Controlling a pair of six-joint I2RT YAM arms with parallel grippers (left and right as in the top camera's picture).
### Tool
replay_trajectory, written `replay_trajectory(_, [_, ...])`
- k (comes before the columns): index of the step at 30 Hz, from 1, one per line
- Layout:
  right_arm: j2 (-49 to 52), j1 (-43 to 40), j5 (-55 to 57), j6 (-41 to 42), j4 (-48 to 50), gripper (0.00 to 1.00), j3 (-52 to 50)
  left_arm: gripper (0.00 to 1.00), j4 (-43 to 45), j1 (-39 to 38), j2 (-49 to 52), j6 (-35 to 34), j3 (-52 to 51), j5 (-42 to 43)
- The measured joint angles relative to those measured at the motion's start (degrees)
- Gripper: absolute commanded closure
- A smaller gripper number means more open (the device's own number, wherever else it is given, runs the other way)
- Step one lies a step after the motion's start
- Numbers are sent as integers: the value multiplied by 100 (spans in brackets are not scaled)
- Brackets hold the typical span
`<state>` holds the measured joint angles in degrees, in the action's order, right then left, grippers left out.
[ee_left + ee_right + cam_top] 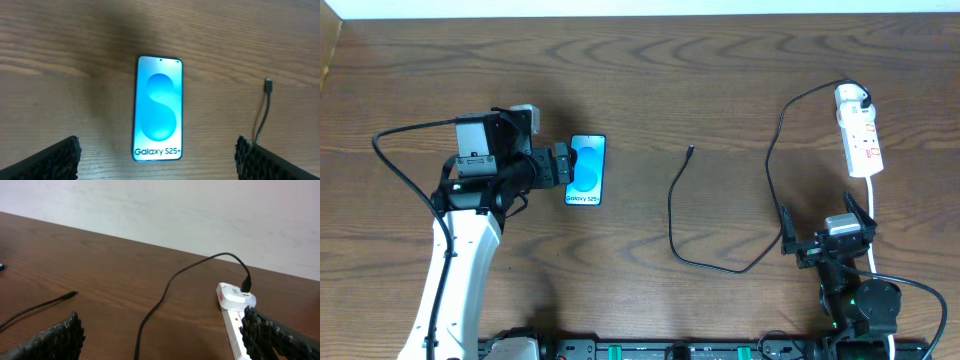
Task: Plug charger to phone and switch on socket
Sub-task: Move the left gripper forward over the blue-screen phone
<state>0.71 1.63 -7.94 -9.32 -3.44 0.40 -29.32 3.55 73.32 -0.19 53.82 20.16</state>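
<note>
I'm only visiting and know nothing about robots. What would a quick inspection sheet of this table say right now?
Surface: brown wooden table, no spills seen.
Job's things: phone lies flat, screen lit blue. The power strip is at the far right, its switch state too small to tell. The charger cable sits in the strip by its white plug, with its small tip loose on the wood, apart from the phone.
Clutter: nothing seen.
Grippers: left gripper open beside the phone; right gripper open near the strip; both hold nothing.
Cables: the strip's white cord runs to the front past the right arm.
Surroundings: pale wall behind the table.
</note>
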Motion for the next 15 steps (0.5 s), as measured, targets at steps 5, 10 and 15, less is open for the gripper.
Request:
replay_trajectory(5, [0, 0, 2, 0, 0, 1, 0, 2, -17, 0, 0, 0, 0, -149])
replay_trajectory(10, [0, 0, 2, -2, 0, 1, 0, 2, -28, 0, 0, 0, 0, -216])
replay_trajectory(15, [0, 0, 2, 0, 0, 1, 0, 2, -31, 0, 0, 0, 0, -232])
